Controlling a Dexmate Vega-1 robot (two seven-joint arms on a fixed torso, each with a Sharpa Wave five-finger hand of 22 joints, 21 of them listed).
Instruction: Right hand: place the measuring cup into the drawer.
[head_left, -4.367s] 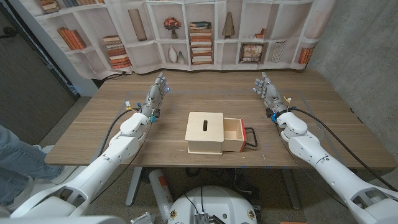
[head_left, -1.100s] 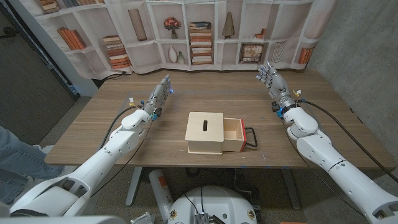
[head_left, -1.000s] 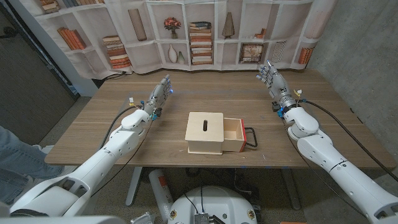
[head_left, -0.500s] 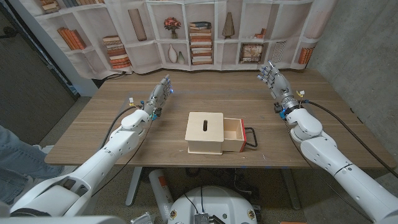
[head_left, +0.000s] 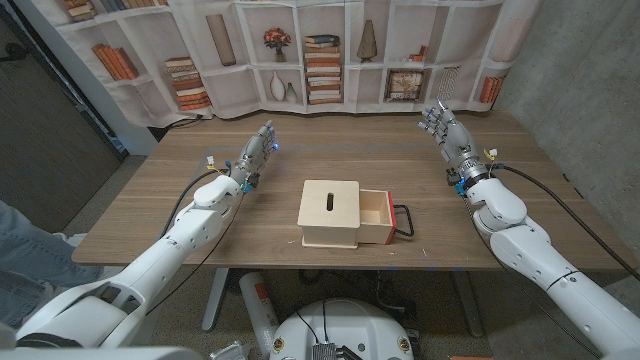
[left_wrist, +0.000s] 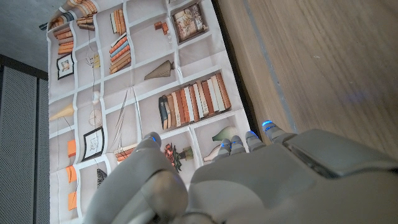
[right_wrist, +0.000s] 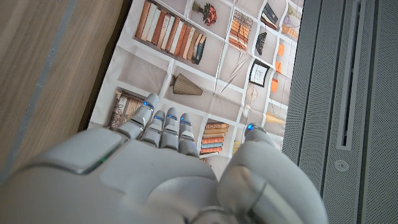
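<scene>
A pale wooden box (head_left: 330, 212) with a slot in its lid stands at the table's near middle. Its drawer (head_left: 376, 212) is pulled out toward my right, and a black loop handle (head_left: 405, 220) sticks out from the drawer's front. The part of the drawer's inside that I can see looks bare. My right hand (head_left: 445, 133) is raised over the far right of the table, fingers apart and holding nothing; its back fills the right wrist view (right_wrist: 155, 174). My left hand (head_left: 255, 152) is held up at the far left, fingers apart and holding nothing, and its back is seen in the left wrist view (left_wrist: 249, 180).
The wooden table (head_left: 330, 150) runs back to a printed bookshelf backdrop (head_left: 320, 60). A grey wall (head_left: 590, 80) stands to the right. A person's leg in jeans (head_left: 20, 260) is beside the table at the far left.
My right hand has drifted slightly to the right and toward the table's edge. The left hand, box and drawer stay where they were.
</scene>
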